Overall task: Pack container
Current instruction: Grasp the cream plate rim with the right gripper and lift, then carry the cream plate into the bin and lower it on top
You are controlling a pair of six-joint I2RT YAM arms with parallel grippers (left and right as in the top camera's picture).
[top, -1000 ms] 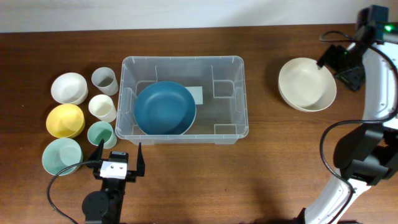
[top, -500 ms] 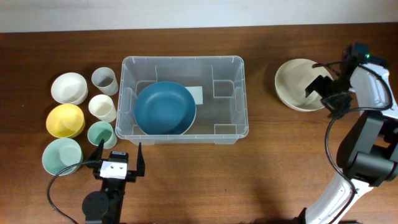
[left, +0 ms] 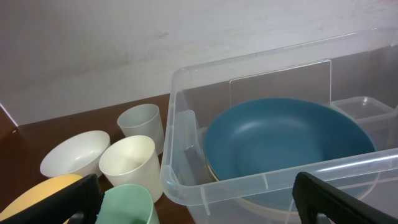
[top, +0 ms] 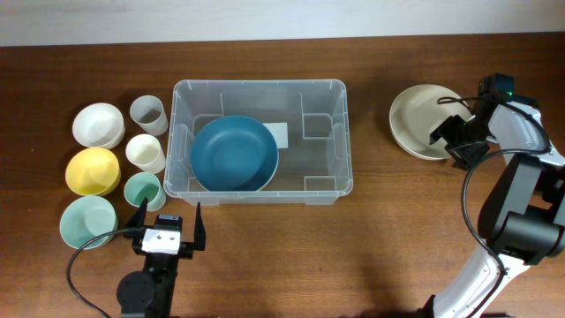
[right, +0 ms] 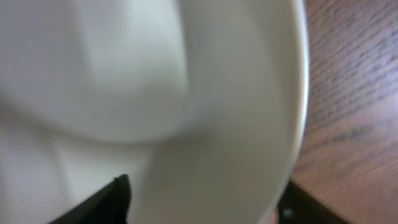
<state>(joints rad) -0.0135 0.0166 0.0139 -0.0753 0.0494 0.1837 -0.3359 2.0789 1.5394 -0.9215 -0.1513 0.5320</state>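
The clear plastic container (top: 328, 168) stands mid-table with a blue bowl (top: 234, 153) inside it, left of a white label (top: 279, 134). In the left wrist view its near rim (left: 261, 180) and the blue bowl (left: 286, 137) are just ahead. My left gripper (top: 168, 225) is open and empty, in front of the container's left corner, with the rim ahead of its fingertips (left: 196, 208). My right gripper (top: 455, 141) is at the right edge of a cream bowl (top: 415, 124). In the right wrist view the gripper (right: 205, 205) is open, its jaws straddling the bowl's wall (right: 186, 93).
Left of the container stand a white bowl (top: 97, 124), a yellow bowl (top: 92, 170), a pale green bowl (top: 87, 220), a grey cup (top: 148, 113), a cream cup (top: 145, 152) and a green cup (top: 142, 189). A pale wall runs along the table's far edge.
My right gripper has come from the far right down onto the cream bowl's right rim. The bowl has shifted slightly left. The left arm has not moved.
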